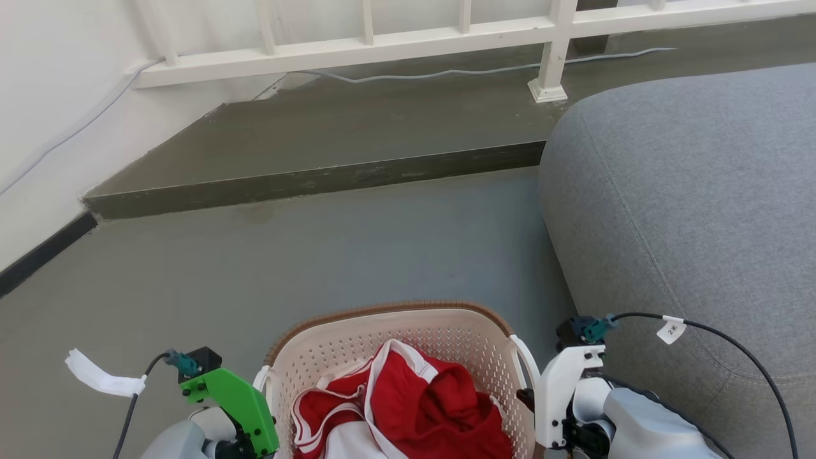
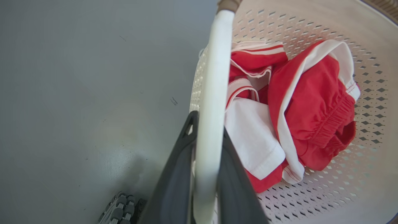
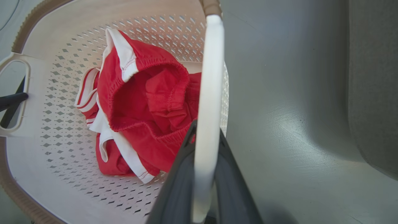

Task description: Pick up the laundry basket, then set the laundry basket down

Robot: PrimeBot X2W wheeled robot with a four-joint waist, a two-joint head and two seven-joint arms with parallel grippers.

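1. My left gripper (image 2: 206,124): the two dark fingers are pinched narrow across the white left handle (image 2: 214,77), one finger outside the basket, one inside.
2. My right gripper (image 3: 206,127): same, clamped on the white right handle (image 3: 210,77).
3. The laundry basket (image 1: 395,331) sits between my two wrists, right in front of me, over the grey floor (image 1: 319,255). Can't tell if its base is off the floor.
4. Handling, my guess: thin perforated plastic, so light and fairly stiff, though the walls may flex a bit. The handles are the right hold. They are smooth narrow bands and could slip or swivel in a pinch, so both sides need to go up evenly and stay level.
5. The red-and-white clothes (image 1: 433,395) are a soft loose heap, low inside. They add little weight and are unlikely to spill unless the basket tips.
6. The grey sofa (image 1: 688,191) is close on my right and could bump the basket.
7. Farther out are the raised step (image 1: 306,178) and then the white railing (image 1: 357,48).
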